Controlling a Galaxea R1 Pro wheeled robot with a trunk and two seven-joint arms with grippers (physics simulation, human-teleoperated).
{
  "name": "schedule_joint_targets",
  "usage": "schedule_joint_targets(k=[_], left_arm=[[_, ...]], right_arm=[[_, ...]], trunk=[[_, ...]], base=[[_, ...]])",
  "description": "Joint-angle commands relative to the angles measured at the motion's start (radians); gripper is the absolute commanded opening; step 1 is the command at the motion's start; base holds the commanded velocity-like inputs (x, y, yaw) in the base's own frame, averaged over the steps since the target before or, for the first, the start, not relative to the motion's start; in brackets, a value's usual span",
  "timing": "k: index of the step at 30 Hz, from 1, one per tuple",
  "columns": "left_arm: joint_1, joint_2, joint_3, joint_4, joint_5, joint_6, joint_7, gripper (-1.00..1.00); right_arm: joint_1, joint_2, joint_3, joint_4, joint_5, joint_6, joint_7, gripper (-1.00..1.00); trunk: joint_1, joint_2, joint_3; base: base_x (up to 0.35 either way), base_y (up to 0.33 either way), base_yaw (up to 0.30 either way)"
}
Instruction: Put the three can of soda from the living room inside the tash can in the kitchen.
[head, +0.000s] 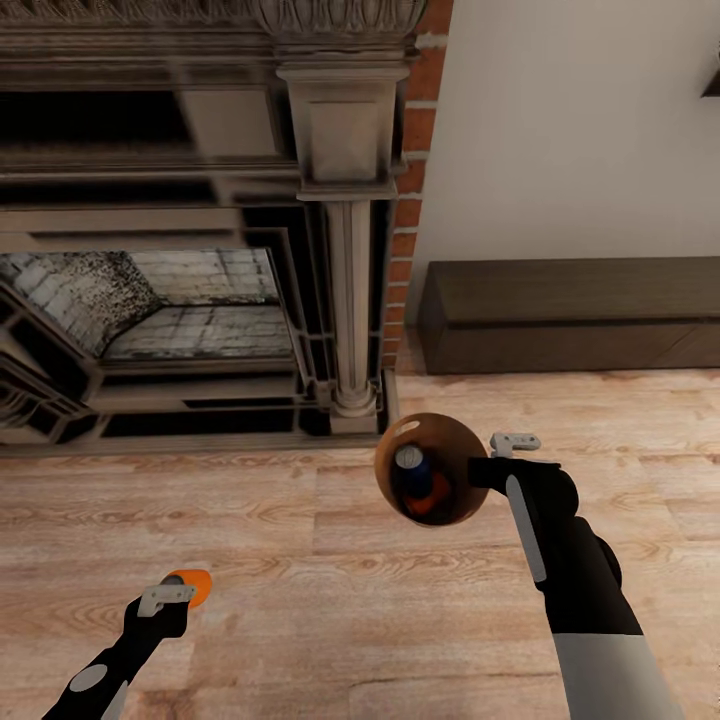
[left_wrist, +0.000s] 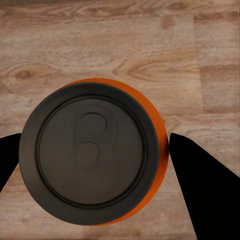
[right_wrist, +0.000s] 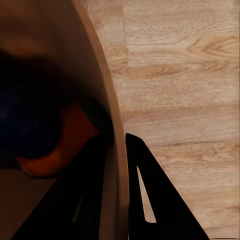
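Head view: the robot faces a dark stone fireplace (head: 200, 250) with a red brick edge (head: 410, 200), a pale wall and a low dark wooden bench (head: 570, 315) to its right, all on a wood floor (head: 300, 560). The right gripper (head: 482, 470) holds the trash can (head: 432, 470) by its rim, above the floor in front of the fireplace column. The bin is tipped so that its brown inside faces the camera. Inside lie a dark blue can (head: 412, 466) with a silvery top and an orange can (head: 432, 497) just beside it. Low on the left, the left gripper (head: 178, 592) holds another orange can (head: 193, 586) above the floor, well apart from the bin.

Left wrist view: the orange can (left_wrist: 95, 157) is seen end-on, its dark round top with a pull tab facing the camera, above the wood floor (left_wrist: 120, 40). The two dark fingers (left_wrist: 200, 185) sit against its sides, the jaws pinching it.

Right wrist view: the bin wall (right_wrist: 107, 125) runs between the two dark fingers (right_wrist: 160, 200), the jaws pinching the rim. Inside, dimly, the blue can (right_wrist: 25, 130) touches the orange can (right_wrist: 67, 145).
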Motion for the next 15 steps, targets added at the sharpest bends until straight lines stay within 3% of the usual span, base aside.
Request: schedule_joint_targets(k=[1, 10, 15], left_arm=[[0.000, 0.000, 0.000, 0.000, 0.000, 0.000, -0.001, -1.00], [0.000, 0.000, 0.000, 0.000, 0.000, 0.000, -0.001, -1.00], [0.000, 0.000, 0.001, -0.001, 0.000, 0.001, -0.040, -1.00]], right_arm=[[0.000, 0.000, 0.000, 0.002, -0.014, -0.001, 0.004, -1.00], [0.000, 0.000, 0.000, 0.007, -0.014, -0.001, 0.004, -1.00], [0.000, 0.000, 0.000, 0.007, -0.014, -0.001, 0.004, -1.00]], trunk=[[-0.004, 0.007, 0.003], [-0.039, 0.070, 0.032], [-0.058, 0.105, 0.047]], base=[[0.000, 0.000, 0.000], [0.000, 0.000, 0.000], [0.000, 0.000, 0.000]])
